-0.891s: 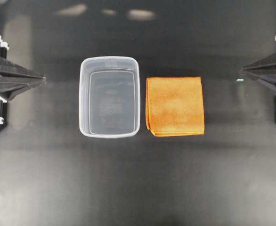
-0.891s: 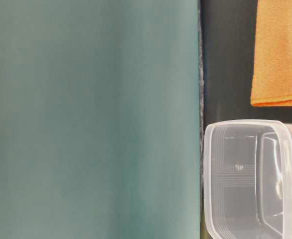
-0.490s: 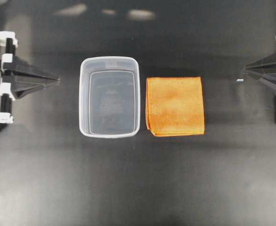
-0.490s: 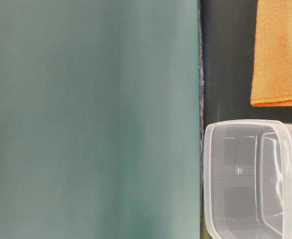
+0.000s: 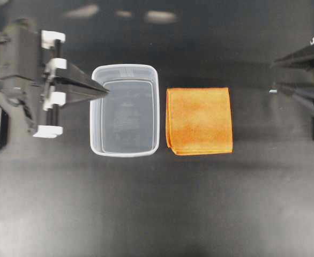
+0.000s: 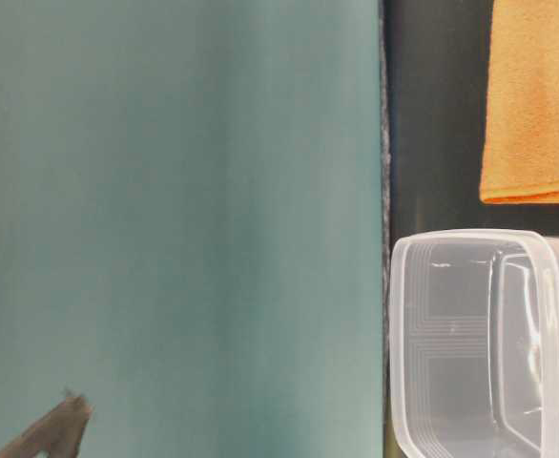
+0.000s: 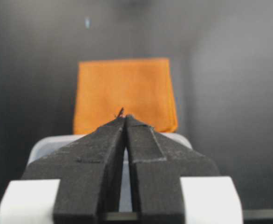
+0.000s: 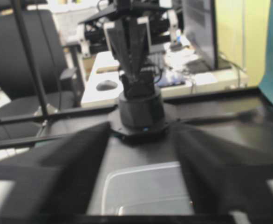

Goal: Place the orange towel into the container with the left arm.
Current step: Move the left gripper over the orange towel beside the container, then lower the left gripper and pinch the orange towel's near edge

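The orange towel (image 5: 200, 120) lies flat and folded on the black table, just right of the container (image 5: 126, 115), a clear tub with nothing in it. My left gripper (image 5: 105, 91) is shut and holds nothing. Its tip hangs over the container's left rim. In the left wrist view the shut left gripper (image 7: 125, 116) points across the container (image 7: 183, 138) at the towel (image 7: 125, 86). My right gripper (image 5: 275, 76) stands open at the far right edge, well clear of the towel. The table-level view shows the towel (image 6: 537, 95), the container (image 6: 480, 343) and the left gripper's tip (image 6: 62, 423).
The black table (image 5: 157, 203) stretches in front of and behind the two objects. A teal surface (image 6: 175, 191) fills the left two thirds of the table-level view. In the right wrist view the open right gripper (image 8: 141, 140) frames the container (image 8: 146, 191) and the left arm (image 8: 136, 51), with a chair and desks behind.
The left arm has swung in from the left edge until its shut tip hangs over the container's left rim. The right gripper's fingers have spread apart.
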